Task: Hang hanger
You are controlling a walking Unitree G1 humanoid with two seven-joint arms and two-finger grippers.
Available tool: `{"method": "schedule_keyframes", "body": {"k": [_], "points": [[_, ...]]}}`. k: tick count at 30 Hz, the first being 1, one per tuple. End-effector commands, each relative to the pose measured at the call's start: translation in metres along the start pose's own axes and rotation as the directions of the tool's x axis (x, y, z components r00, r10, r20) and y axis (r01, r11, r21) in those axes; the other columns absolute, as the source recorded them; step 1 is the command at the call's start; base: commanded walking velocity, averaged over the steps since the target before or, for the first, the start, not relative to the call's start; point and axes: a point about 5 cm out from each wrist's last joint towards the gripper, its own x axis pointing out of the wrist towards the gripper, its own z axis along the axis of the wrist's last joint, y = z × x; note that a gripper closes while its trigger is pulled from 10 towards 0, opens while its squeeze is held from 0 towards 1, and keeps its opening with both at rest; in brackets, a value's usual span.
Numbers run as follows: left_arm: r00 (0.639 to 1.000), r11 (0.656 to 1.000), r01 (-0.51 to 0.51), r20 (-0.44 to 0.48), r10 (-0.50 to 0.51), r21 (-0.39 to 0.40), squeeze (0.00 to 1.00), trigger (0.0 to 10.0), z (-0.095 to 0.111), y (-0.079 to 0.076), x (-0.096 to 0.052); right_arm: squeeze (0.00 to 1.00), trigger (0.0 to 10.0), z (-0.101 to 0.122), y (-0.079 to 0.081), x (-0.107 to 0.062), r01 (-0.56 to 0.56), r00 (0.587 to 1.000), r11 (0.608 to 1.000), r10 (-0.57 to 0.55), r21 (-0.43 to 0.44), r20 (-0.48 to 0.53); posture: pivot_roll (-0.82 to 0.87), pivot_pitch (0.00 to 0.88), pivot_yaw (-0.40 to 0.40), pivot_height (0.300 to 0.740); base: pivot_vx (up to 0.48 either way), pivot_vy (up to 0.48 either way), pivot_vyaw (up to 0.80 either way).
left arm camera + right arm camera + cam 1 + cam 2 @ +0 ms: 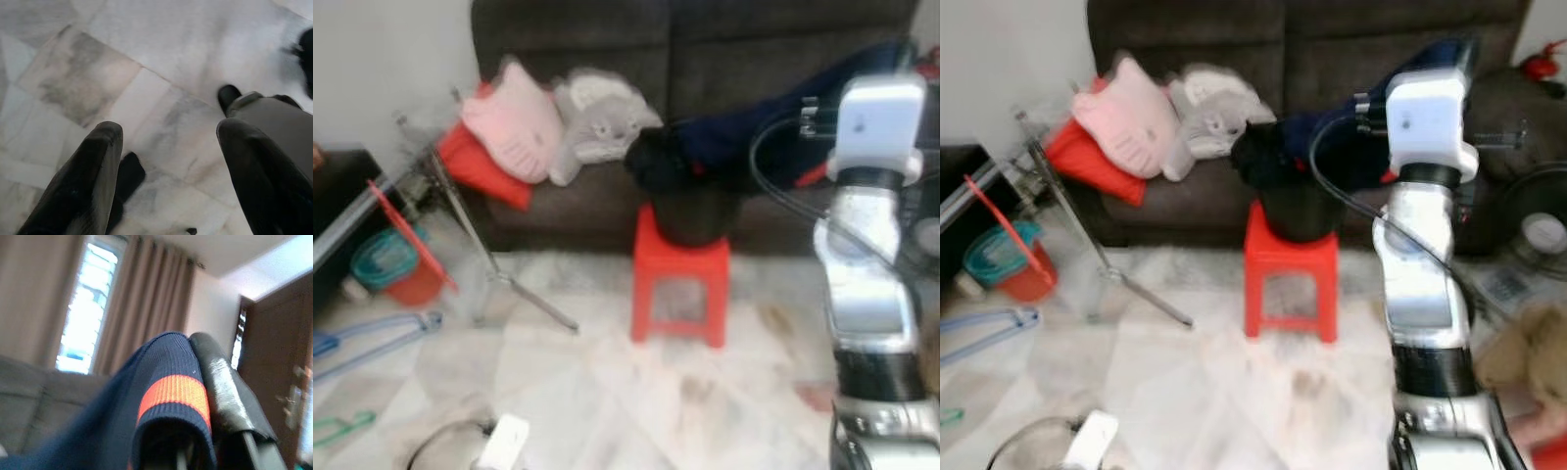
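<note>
the dark sofa [705, 59] runs across the back of the room, with a pink cushion [519, 122] and a grey plush cushion [597, 122] piled at its left end over a red one. in front of it a red stool [680, 284] carries a black bucket [690, 211] heaped with dark laundry. my right arm [1425, 255] rises tall on my right side, and its wrist camera shows my right gripper [215, 396] clenched on a navy garment [166, 396] with an orange band, the cloth folded over one black finger and trailing back toward the sofa. my left gripper [168, 161] hangs low over the pale marble floor [146, 58], fingers spread apart with nothing between them. the hangers hang well off to my left: a blue hanger [372, 338] and, nearer me, a small green hanger [342, 428]. to do this step well, i judge i should keep the cloth pinched firmly so it doesn't slide off the finger, turn toward the hangers, and bring the free left gripper down squarely on a hanger's shoulder bar, not its hook. the views are blurred, so i'd settle before reaching.
</note>
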Motion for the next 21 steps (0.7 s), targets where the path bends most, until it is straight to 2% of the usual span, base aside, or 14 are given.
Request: {"method": "schedule_keyframes", "body": {"k": [1, 3, 4, 5, 6, 7, 11, 12, 13, 16, 18, 19, 20, 21], "points": [[1.000, 1.000, -0.014, -0.026, 0.014, 0.005, 0.00, 10.0, -0.007, 0.005, -0.001, 0.00, 10.0, 0.033, 0.007, 0.003, -0.052, 0.990, 0.996, 0.042, 0.068, 0.134, -0.23, 0.000, 0.095, 0.740, -0.304, 0.000, 0.00], [1.000, 1.000, -0.015, -0.026, 0.015, 0.006, 0.00, 10.0, -0.007, 0.005, -0.001, 0.00, 10.0, 0.051, 0.024, -0.004, -0.202, 0.965, 0.967, 0.169, 0.156, 0.199, -0.24, 0.000, 0.098, 0.740, -0.304, 0.000, 0.00], [1.000, 1.000, -0.015, -0.026, 0.015, 0.006, 0.00, 10.0, -0.007, 0.005, -0.001, 0.00, 10.0, 0.051, 0.024, -0.004, -0.202, 0.965, 0.967, 0.169, 0.156, 0.199, -0.24, 0.000, 0.098, 0.740, -0.304, 0.000, 0.00], [1.000, 1.000, -0.017, -0.026, 0.017, 0.007, 0.00, 10.0, -0.007, 0.006, -0.001, 0.00, 10.0, 0.063, 0.038, -0.013, -0.327, 0.932, 0.917, 0.272, 0.231, 0.239, -0.23, 0.000, 0.097, 0.740, -0.274, 0.000, 0.00], [1.000, 1.000, -0.018, -0.026, 0.018, 0.007, 0.00, 10.0, -0.007, 0.006, -0.001, 0.00, 10.0, 0.067, 0.041, -0.015, -0.363, 0.920, 0.895, 0.301, 0.257, 0.251, -0.23, 0.000, 0.097, 0.740, -0.274, 0.000, 0.00], [0.999, 1.000, -0.019, -0.025, 0.020, 0.008, 0.00, 10.0, -0.007, 0.006, -0.001, 0.00, 10.0, 0.071, 0.051, -0.025, -0.457, 0.884, 0.831, 0.384, 0.318, 0.267, -0.23, 0.000, 0.097, 0.740, 0.000, 0.000, 0.00], [0.999, 1.000, -0.023, -0.026, 0.024, 0.011, 0.00, 10.0, -0.006, 0.006, -0.001, 0.00, 10.0, 0.063, 0.065, -0.042, -0.566, 0.824, 0.739, 0.513, 0.366, 0.240, -0.23, 0.000, 0.093, 0.740, 0.000, 0.000, 0.00], [0.999, 1.000, -0.024, -0.026, 0.024, 0.011, 0.00, 10.0, -0.006, 0.006, -0.001, 0.00, 10.0, 0.052, 0.072, -0.052, -0.610, 0.788, 0.695, 0.582, 0.380, 0.202, -0.23, 0.000, 0.092, 0.740, 0.000, 0.000, 0.00], [0.999, 1.000, -0.024, -0.026, 0.025, 0.012, 0.00, 10.0, -0.006, 0.006, -0.001, 0.00, 10.0, 0.044, 0.075, -0.056, -0.623, 0.773, 0.683, 0.613, 0.382, 0.165, -0.23, 0.000, 0.092, 0.740, 0.000, 0.000, 0.00], [0.999, 1.000, -0.025, -0.026, 0.025, 0.012, 0.00, 10.0, -0.007, 0.006, -0.001, 0.00, 10.0, 0.016, 0.079, -0.062, -0.593, 0.771, 0.712, 0.637, 0.376, 0.009, -0.23, 0.000, 0.089, 0.740, 0.000, 0.000, 0.00], [0.999, 1.000, -0.026, -0.027, 0.026, 0.011, 0.00, 10.0, -0.007, 0.006, -0.001, 0.00, 10.0, -0.019, 0.074, -0.066, -0.469, 0.781, 0.768, 0.591, 0.436, -0.200, -0.22, 0.000, 0.088, 0.740, 0.000, 0.000, 0.00], [0.999, 1.000, -0.026, -0.027, 0.026, 0.011, 0.00, 10.0, -0.007, 0.006, -0.001, 0.00, 10.0, -0.019, 0.074, -0.066, -0.469, 0.781, 0.768, 0.591, 0.436, -0.200, -0.22, 0.000, 0.088, 0.740, 0.000, 0.000, 0.00], [0.999, 1.000, -0.026, -0.028, 0.026, 0.013, 0.00, 10.0, -0.007, 0.006, -0.001, 0.00, 10.0, -0.033, 0.073, -0.071, -0.434, 0.761, 0.773, 0.589, 0.462, -0.272, -0.22, 0.000, 0.088, 0.740, 0.000, 0.000, 0.00], [0.999, 0.999, -0.025, -0.032, 0.026, 0.020, 0.00, 10.0, -0.007, 0.006, -0.001, 0.00, 10.0, -0.055, 0.074, -0.084, -0.443, 0.689, 0.766, 0.623, 0.465, -0.369, -0.23, 0.000, 0.089, 0.740, 0.000, 0.000, 0.00]]}}
